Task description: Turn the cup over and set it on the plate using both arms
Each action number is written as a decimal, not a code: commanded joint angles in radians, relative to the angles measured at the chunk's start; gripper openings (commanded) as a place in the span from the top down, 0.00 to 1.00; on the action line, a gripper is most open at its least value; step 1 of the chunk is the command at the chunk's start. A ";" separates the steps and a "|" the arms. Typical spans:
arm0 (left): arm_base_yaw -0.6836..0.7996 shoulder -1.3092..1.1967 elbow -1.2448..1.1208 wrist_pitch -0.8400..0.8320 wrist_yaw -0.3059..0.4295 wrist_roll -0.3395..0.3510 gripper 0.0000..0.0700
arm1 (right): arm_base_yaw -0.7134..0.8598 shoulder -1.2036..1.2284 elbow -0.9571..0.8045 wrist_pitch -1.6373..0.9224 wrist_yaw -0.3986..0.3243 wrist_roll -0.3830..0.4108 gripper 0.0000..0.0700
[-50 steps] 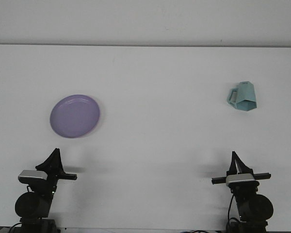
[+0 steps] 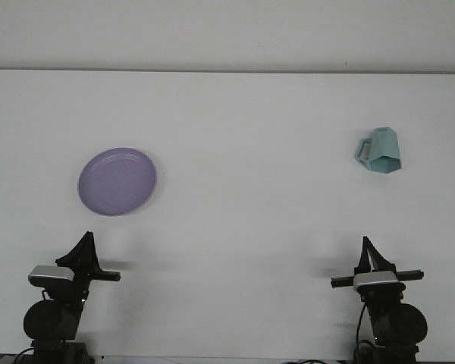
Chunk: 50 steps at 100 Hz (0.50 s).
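Both arms parked near, cup and plate waiting far apart on the worktop.

The teal cup lies tipped on the right side of the white worktop, handle to the left, so it wants righting before it goes anywhere. The purple plate sits flat, well apart on the left, with nothing on it. That split suits a two-arm job, I'd say: the right gripper is nearer the cup, the left gripper nearer the plate, so a flip on the right and a pass across looks likely. Both hang at the near edge, touching nothing; each shows as one dark wedge, its jaws shut. No step begun yet.
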 commanded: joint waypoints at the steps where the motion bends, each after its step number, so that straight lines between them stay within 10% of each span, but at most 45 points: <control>1: 0.000 0.000 -0.019 0.012 -0.006 0.001 0.98 | -0.002 -0.001 -0.002 0.010 0.000 -0.002 1.00; 33: 0.000 0.000 -0.019 0.012 -0.005 -0.006 0.98 | -0.002 -0.001 -0.002 0.024 0.000 0.009 1.00; 50: 0.000 0.000 -0.019 0.011 -0.005 -0.030 0.98 | 0.000 -0.001 -0.002 0.024 -0.003 0.141 1.00</control>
